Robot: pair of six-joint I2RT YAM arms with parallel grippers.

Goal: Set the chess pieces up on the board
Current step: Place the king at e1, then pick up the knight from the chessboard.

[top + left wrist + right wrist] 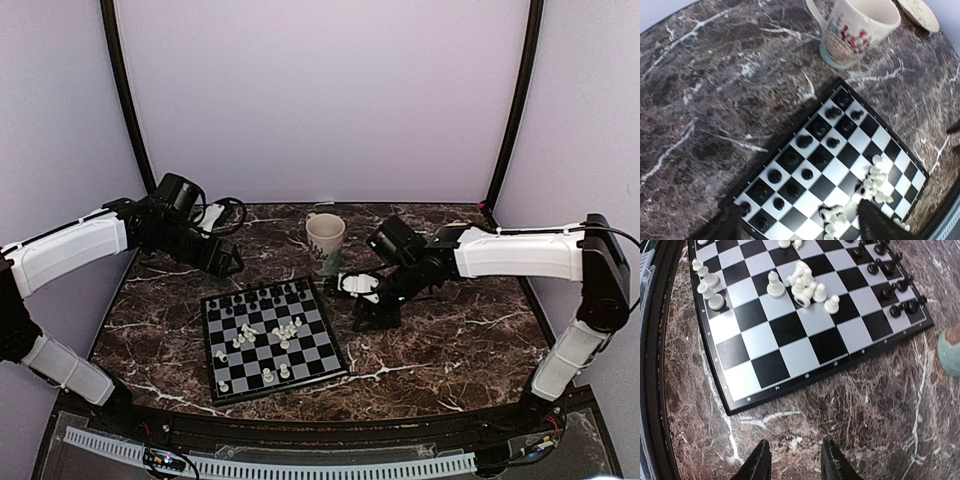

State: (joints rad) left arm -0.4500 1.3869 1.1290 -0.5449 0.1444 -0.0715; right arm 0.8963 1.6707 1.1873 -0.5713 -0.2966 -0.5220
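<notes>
The board (322,360) lies at the front centre of the marble table. Black chess pieces (262,298) stand in its two far rows. White chess pieces (283,331) lie heaped near the middle, and a few (270,376) stand at the near edge. My left gripper (230,264) hovers behind the board's far left corner, open and empty. In the left wrist view (802,230) its fingertips (880,225) straddle the board (836,170), the black pieces (805,141) and the white heap (875,180). My right gripper (370,318) is open and empty over bare marble right of the board (765,369). Its own view (796,462) shows the white heap (802,286).
A cream mug (325,243) stands just behind the board's far right corner. It also shows in the left wrist view (860,30), and its base shows in the right wrist view (950,350). Black frame posts and pale walls close in the table.
</notes>
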